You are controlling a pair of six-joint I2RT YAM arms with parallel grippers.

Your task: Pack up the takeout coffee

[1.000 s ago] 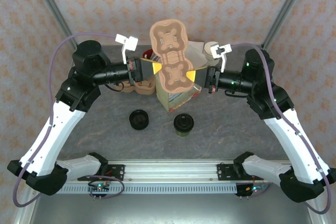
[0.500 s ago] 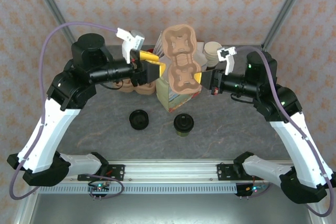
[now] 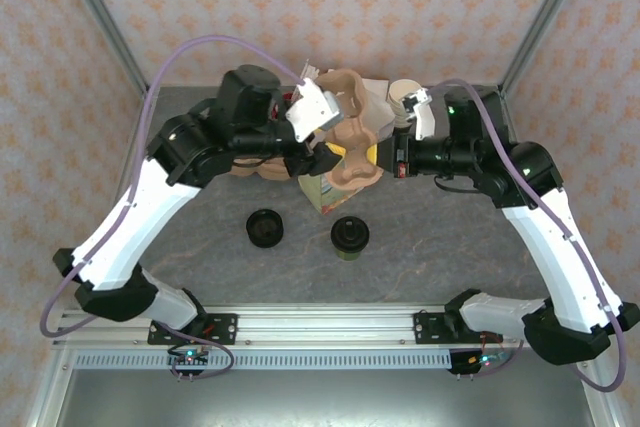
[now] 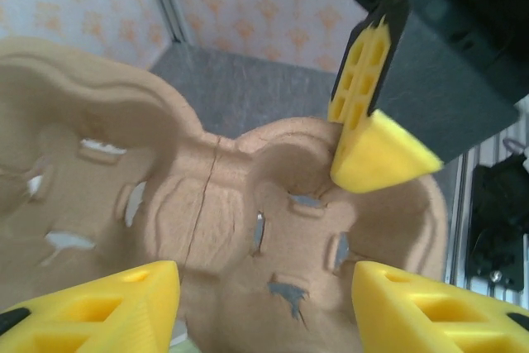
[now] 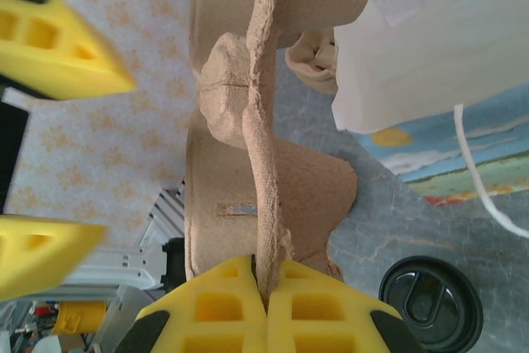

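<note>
Two hands attend the pulp carrier (image 4: 240, 196): right hand (image 5: 266, 295) clenched on its thin rim, left hand (image 4: 264, 307) released astride it, with the takeout coffee (image 3: 350, 237) standing on the worktop (image 3: 450, 237) near the paper bag (image 3: 335, 192); the single-edge grip may let the carrier swing and topple the bag.

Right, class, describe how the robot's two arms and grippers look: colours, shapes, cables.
The left arm and right arm have white shells over black joints, each trailed by a purple cable. The left gripper and right gripper have black bodies ending in yellow wedge-shaped fingers with ribbed cut-outs.
</note>
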